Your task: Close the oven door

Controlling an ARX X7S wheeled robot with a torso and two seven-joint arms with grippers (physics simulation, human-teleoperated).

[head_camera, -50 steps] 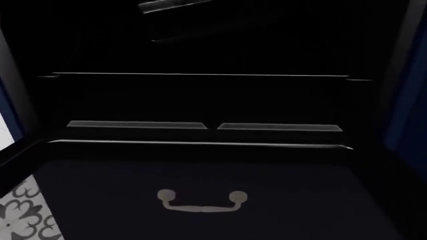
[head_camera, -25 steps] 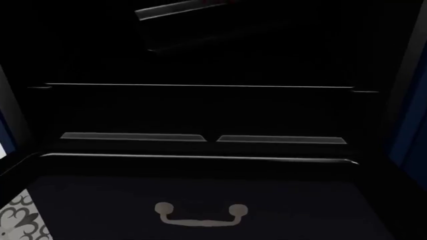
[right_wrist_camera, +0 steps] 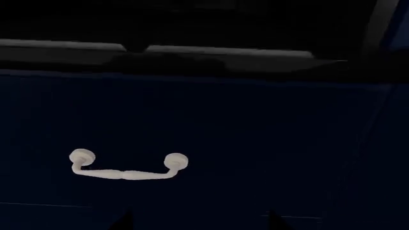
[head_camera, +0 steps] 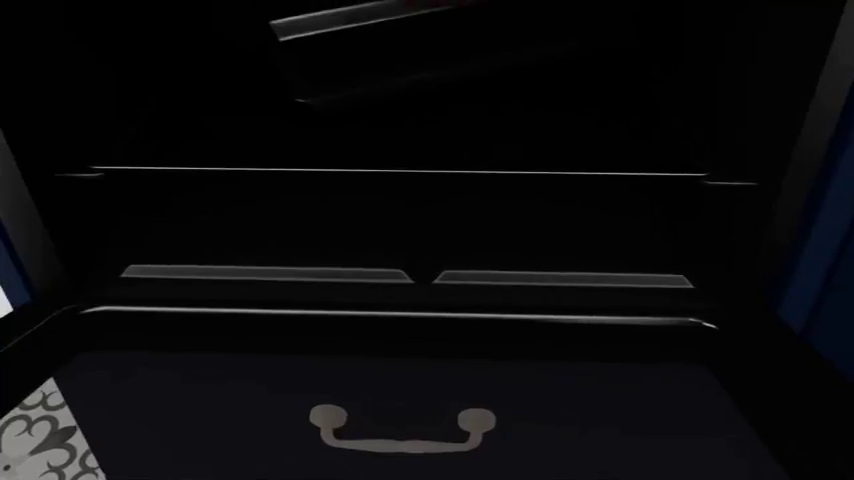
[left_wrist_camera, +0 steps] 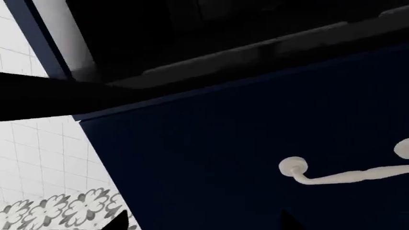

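The oven door [head_camera: 400, 335] hangs open, folded down flat in front of the black oven cavity [head_camera: 400, 110], and its hinge edge runs as a thin bright line across the head view. From the left wrist view it shows nearly edge-on as a black band [left_wrist_camera: 51, 98] above the camera. My left gripper [left_wrist_camera: 203, 225] is open below the door, facing the navy drawer front, with nothing between its fingertips [left_wrist_camera: 118, 223]. Facing that same drawer from lower down, my right gripper [right_wrist_camera: 198, 223] also stands open and empty. Neither gripper appears in the head view.
A navy drawer [right_wrist_camera: 255, 134] with a white curved handle [right_wrist_camera: 124, 170] [left_wrist_camera: 345, 175] [head_camera: 400, 428] sits under the oven. Two grey vent strips [head_camera: 267, 273] and a rack line [head_camera: 400, 172] cross the cavity. Patterned floor tiles [left_wrist_camera: 57, 211] [head_camera: 34, 440] lie left, and a navy cabinet side [head_camera: 821, 250] stands right.
The head view shifted in the first half second: the oven's lines and the drawer handle now sit lower in the frame. Nothing has moved since then.
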